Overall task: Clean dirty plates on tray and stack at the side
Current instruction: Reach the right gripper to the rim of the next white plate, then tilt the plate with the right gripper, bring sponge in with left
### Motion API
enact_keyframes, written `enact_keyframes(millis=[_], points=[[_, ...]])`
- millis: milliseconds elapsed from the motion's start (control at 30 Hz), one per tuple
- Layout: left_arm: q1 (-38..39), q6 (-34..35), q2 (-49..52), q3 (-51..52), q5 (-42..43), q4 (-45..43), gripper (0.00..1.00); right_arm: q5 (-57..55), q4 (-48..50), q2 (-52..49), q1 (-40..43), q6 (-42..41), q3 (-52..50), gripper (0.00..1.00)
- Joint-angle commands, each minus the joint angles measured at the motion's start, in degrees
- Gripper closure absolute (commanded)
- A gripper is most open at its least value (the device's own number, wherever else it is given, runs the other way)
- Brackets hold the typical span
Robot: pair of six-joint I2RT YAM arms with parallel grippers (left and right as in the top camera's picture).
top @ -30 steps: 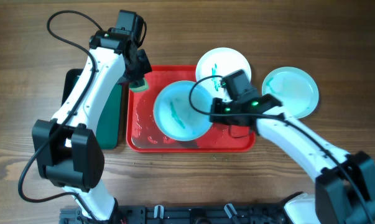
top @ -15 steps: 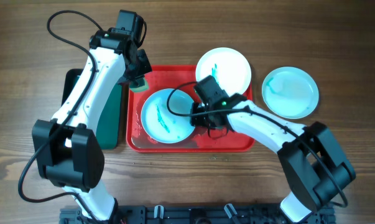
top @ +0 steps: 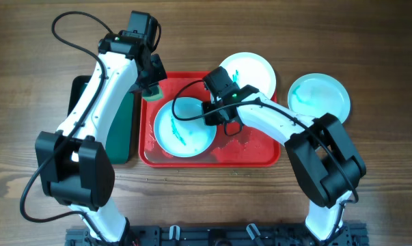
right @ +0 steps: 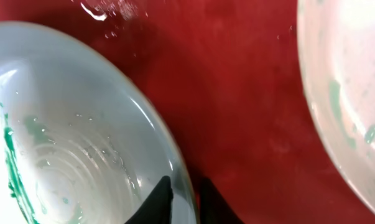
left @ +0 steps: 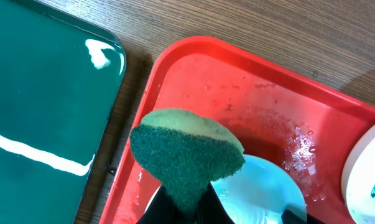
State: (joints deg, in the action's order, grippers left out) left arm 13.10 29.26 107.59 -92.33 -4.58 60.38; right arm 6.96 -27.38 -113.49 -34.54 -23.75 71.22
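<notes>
The red tray (top: 257,154) holds one dirty plate (top: 182,130) with green smears, at its left half. My right gripper (top: 216,117) is closing on that plate's right rim; the wrist view shows the rim (right: 143,118) between the fingers (right: 184,199). A second smeared plate (top: 250,72) rests on the tray's far right rim, also in the right wrist view (right: 349,93). A third plate (top: 320,100) lies on the table to the right of the tray. My left gripper (top: 151,85) is shut on a green sponge (left: 187,149) above the tray's far left corner (left: 175,68).
A dark green tray (top: 120,133) lies left of the red tray; it also shows in the left wrist view (left: 44,106). Water drops wet the red tray floor (left: 299,137). Wooden table (top: 28,68) all around.
My right gripper has moved left across the tray, lowering the held plate from above the tray's centre to its left half. The left arm has not moved.
</notes>
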Motion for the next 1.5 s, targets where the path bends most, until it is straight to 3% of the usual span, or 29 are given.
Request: enact_keyframes(millis=[0, 200, 333, 467, 667, 833, 967, 1133, 1300, 1467], points=[[-0.4, -0.3, -0.4, -0.5, 0.3, -0.1, 0.96, -1.1, 0.0, -1.5, 0.1, -2.1, 1.2, 0.95], [-0.3, -0.3, 1.3, -0.5, 1.0, 0.5, 0.96, -1.3, -6.4, -1.5, 0.1, -17.4, 1.2, 0.96], [-0.2, -0.3, 1.9, -0.5, 3.7, 0.7, 0.96, 2.0, -7.5, -1.5, 0.1, -20.7, 1.2, 0.96], [1.5, -0.3, 2.2, 1.3, 4.8, 0.4, 0.96, 2.5, -5.9, -1.5, 0.1, -18.6, 1.2, 0.96], [3.5, -0.5, 2.2, 12.2, 2.0, -6.2, 0.96, 2.5, -3.7, -1.5, 0.1, -14.8, 1.1, 0.96], [4.0, -12.9, 2.2, 22.1, 6.9, -19.5, 0.96, 2.6, -3.1, -1.5, 0.1, -13.6, 1.1, 0.96], [5.5, -14.1, 2.2, 27.9, 8.5, -28.2, 0.96, 2.6, -3.1, -1.5, 0.1, -13.5, 1.1, 0.96], [8.0, -13.9, 2.2, 30.5, 10.5, -27.7, 0.96, 2.6, -2.8, -1.5, 0.1, -13.2, 1.1, 0.96], [9.1, -19.7, 2.1, 30.5, 25.6, -25.0, 0.96, 2.6, -2.6, -1.5, 0.1, -12.6, 1.1, 0.96], [8.7, -16.7, 2.1, 30.4, 21.1, -29.3, 0.96, 2.6, -2.6, -1.5, 0.1, -12.6, 1.1, 0.96]])
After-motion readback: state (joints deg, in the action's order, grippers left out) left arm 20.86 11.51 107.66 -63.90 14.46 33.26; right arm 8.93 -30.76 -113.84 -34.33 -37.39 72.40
